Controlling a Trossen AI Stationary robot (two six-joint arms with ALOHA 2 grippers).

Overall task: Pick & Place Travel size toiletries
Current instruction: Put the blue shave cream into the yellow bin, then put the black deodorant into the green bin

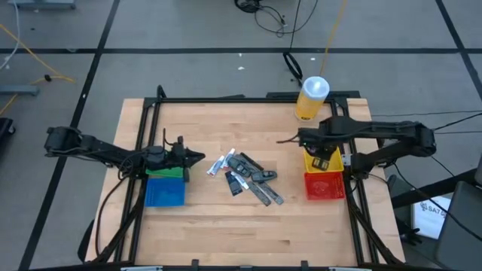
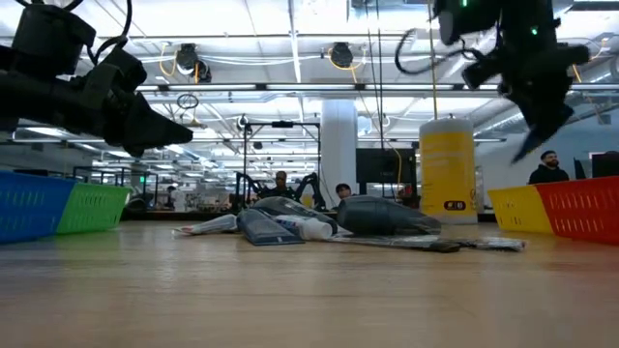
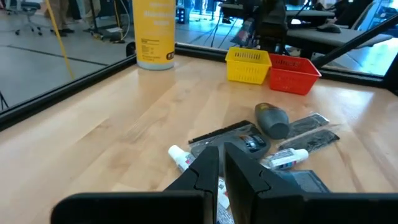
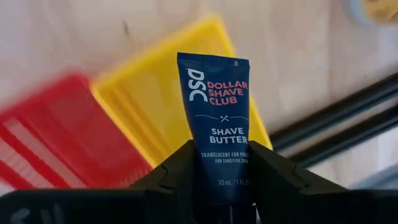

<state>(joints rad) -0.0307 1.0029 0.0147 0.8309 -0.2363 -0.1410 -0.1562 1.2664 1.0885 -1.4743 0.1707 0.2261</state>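
holding a shave butter tube over the yellow bin, right gripper clenched on it; left gripper nearly closed, empty; pile at frame centre remains.

Tube in right gripper: dark blue, white and red lettering. Bins: yellow, red, green, blue. Bottle yellow with white cap; table pale wood grain.
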